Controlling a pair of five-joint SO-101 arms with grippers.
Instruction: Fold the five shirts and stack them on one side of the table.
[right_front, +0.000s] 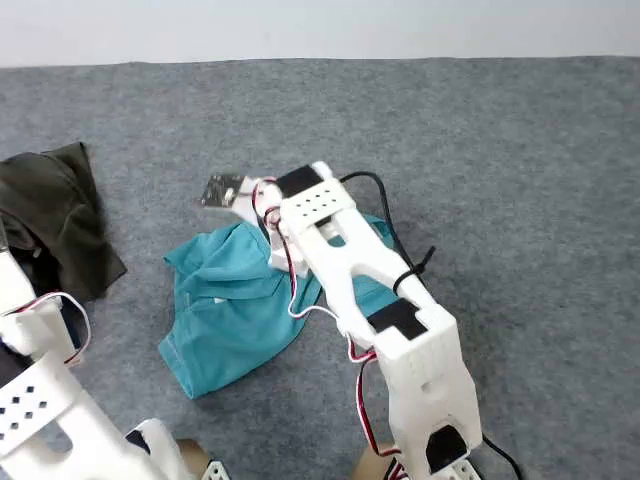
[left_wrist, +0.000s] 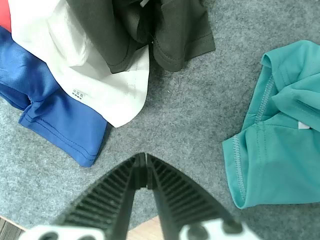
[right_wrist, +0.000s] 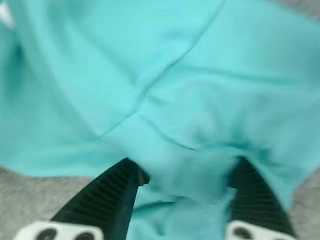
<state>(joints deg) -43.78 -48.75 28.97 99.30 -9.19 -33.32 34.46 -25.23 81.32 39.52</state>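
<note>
— What is the table covered with?
— A grey felt cover (right_front: 500, 180) is seen spread over the whole table, and a pale wall (right_front: 320, 30) is seen behind its far edge. A strip of bare wood (left_wrist: 142, 234) is shown at the near edge.
— Where is the teal shirt found?
— The teal shirt (right_front: 230, 310) is laid crumpled near the middle of the felt, partly under the right arm (right_front: 340, 260). The right gripper (right_wrist: 185, 180) is held wide, its jaws set on either side of a raised fold of the teal cloth.
— And the other shirts?
— A dark shirt (right_front: 60, 215) is heaped at the robot's left, apart from the teal one. It is laid upon a white shirt (left_wrist: 100, 75), under which a blue shirt (left_wrist: 55, 120) is spread; a sliver of red cloth (left_wrist: 4, 15) is shown beside them. The left gripper (left_wrist: 146, 172) is closed on nothing, above bare felt between the pile and the teal shirt
</note>
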